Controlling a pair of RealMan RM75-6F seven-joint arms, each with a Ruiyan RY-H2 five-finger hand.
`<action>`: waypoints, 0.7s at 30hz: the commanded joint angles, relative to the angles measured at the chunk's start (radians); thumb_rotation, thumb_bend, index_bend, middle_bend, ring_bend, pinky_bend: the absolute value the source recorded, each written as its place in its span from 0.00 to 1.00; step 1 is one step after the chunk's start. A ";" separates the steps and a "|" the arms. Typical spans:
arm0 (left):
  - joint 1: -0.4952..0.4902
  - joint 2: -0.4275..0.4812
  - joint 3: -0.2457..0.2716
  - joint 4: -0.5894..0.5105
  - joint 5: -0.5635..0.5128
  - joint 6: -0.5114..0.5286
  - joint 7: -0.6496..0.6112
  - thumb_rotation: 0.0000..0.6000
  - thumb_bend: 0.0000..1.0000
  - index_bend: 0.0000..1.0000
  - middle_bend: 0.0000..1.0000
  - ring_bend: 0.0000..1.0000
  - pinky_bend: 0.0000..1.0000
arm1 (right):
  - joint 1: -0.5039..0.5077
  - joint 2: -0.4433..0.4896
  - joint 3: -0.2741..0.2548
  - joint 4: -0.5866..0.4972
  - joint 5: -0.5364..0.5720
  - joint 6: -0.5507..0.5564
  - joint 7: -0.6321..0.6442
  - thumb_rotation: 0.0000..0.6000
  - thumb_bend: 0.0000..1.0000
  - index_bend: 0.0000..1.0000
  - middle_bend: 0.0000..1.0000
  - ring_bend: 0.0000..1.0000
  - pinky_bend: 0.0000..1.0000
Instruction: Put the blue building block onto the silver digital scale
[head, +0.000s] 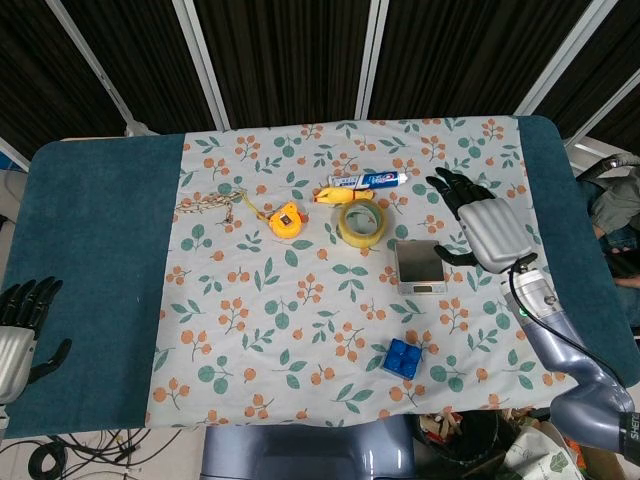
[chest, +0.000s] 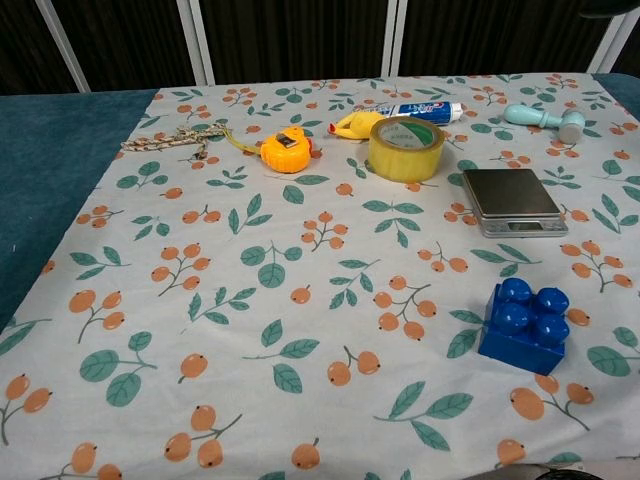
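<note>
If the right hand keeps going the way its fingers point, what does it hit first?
Likely nothing: the right hand points up-left, past the silver digital scale, toward bare floral cloth right of the toothpaste tube. Its height is unclear.

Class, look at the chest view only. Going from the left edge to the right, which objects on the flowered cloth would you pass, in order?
Beaded chain → orange tape measure → yellow rubber duck → roll of clear tape → toothpaste tube → silver digital scale → blue building block → light blue toy hammer.
</note>
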 joint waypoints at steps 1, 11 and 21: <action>0.001 0.000 0.001 -0.001 -0.001 0.000 0.002 1.00 0.31 0.05 0.08 0.05 0.09 | 0.005 0.002 -0.005 -0.007 0.009 0.003 -0.007 1.00 0.19 0.00 0.00 0.08 0.19; 0.009 0.003 0.001 -0.002 0.004 0.018 0.001 1.00 0.31 0.05 0.08 0.05 0.09 | 0.013 0.001 -0.027 -0.025 0.012 0.018 -0.029 1.00 0.19 0.00 0.00 0.08 0.19; 0.002 0.000 0.000 0.000 -0.002 0.003 0.006 1.00 0.31 0.05 0.08 0.05 0.09 | 0.021 -0.006 -0.041 -0.026 0.021 0.042 -0.057 1.00 0.19 0.00 0.00 0.08 0.19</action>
